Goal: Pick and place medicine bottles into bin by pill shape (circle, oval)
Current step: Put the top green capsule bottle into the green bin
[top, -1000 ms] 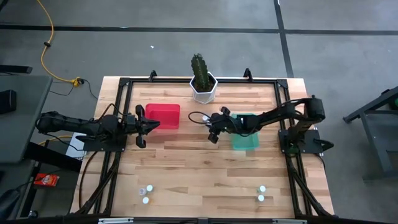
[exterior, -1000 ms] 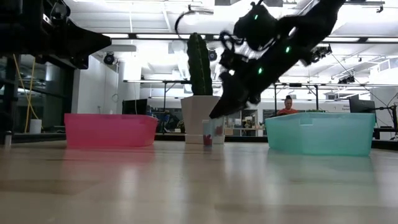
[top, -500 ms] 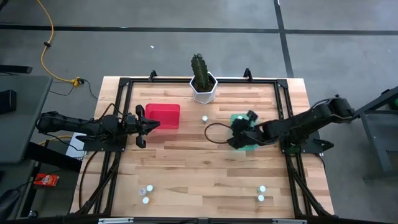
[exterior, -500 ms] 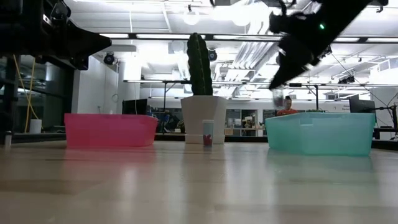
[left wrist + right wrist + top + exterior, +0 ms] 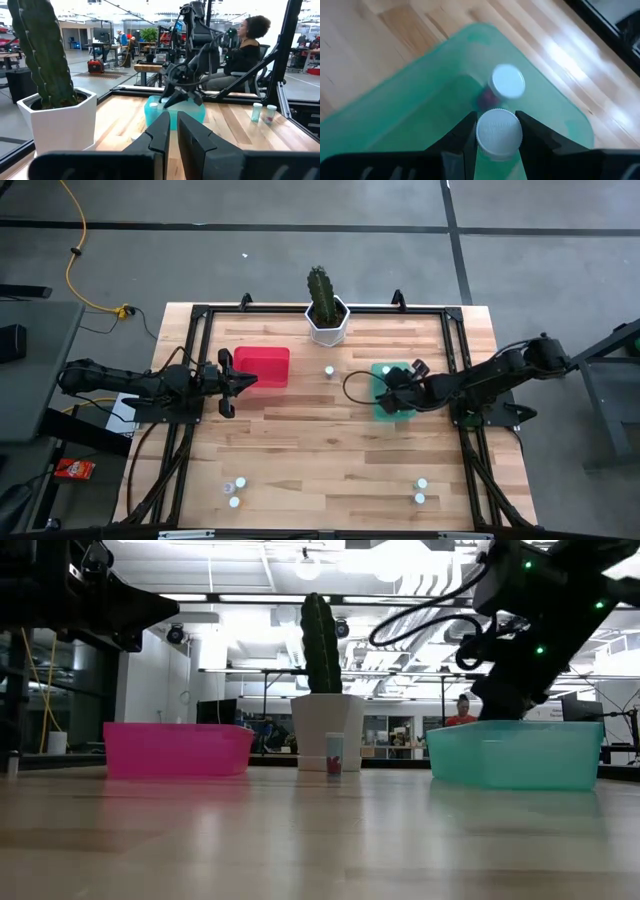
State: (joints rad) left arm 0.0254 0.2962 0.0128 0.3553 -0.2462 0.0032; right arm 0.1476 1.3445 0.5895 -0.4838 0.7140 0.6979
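Note:
My right gripper [image 5: 394,387] is over the teal bin [image 5: 396,410], shut on a small medicine bottle with a white cap [image 5: 499,134]. A second white-capped bottle [image 5: 507,82] stands inside the bin just below it. In the low view my right gripper [image 5: 505,700] reaches down behind the bin's rim [image 5: 515,730]. Another bottle [image 5: 328,370] stands on the table in front of the cactus pot. My left gripper [image 5: 243,380] waits by the pink bin [image 5: 263,366], its fingers [image 5: 159,137] together and empty. My right gripper pinches the bottle between its two fingers [image 5: 465,135], one on either side of the white cap [image 5: 499,125]. The fingers come from above, pointing down. The bottle is upright, cap up, over the bin's inside; whether it touches the floor cannot be told.
The white hexagonal cactus pot [image 5: 327,320] stands at the far middle. Three bottles [image 5: 236,491] stand near the front left and two [image 5: 420,490] near the front right. A dark frame [image 5: 200,315] runs around the table. A person [image 5: 245,45] sits beyond the table.
My right gripper has lifted one bottle from beside the other in front of the cactus pot. It has carried that bottle toward the table's right edge to the teal bin, then gone down toward the bin's inside. The other bottle has stayed on the table.

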